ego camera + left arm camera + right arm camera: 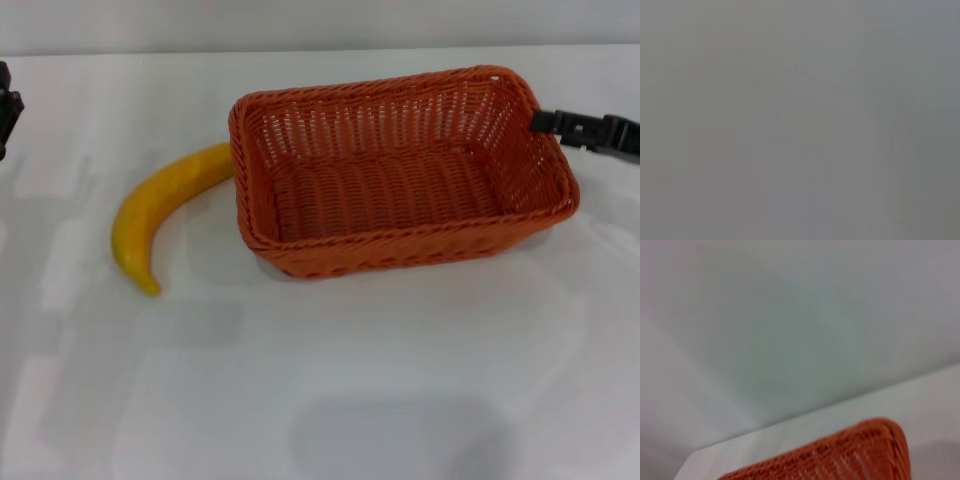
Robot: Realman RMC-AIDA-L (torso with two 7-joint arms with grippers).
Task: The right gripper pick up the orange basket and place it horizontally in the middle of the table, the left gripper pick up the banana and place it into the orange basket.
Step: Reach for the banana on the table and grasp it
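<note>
So the big rectangular orange woven basket point(400, 170) sits on the plain white bench point(330, 380) in the upper middle of the head view, long side running left to right, slightly skewed, nothing inside it. The single curved yellow banana point(160, 210) lies on the bench just left of it; its upper end runs right up to the basket's left wall and looks like it's touching, while the lower tip points down and slightly to the right.

The right pincer point(585, 130) comes in from the right edge as a black jointed piece, and its tip meets the basket's upper right rim. The rest of it is cut off by the frame edge, so I can't tell if it's open or clamped on the rim. The left pincer point(8, 110) is only a sliver of black at the upper left edge, well apart from the banana, and I can't tell its state either.

The left wrist view is flat grey, nothing to make out. The right wrist view shows a blurry corner of the basket point(850, 455) at the bottom of the frame with the bench point(935, 400) beside it.
</note>
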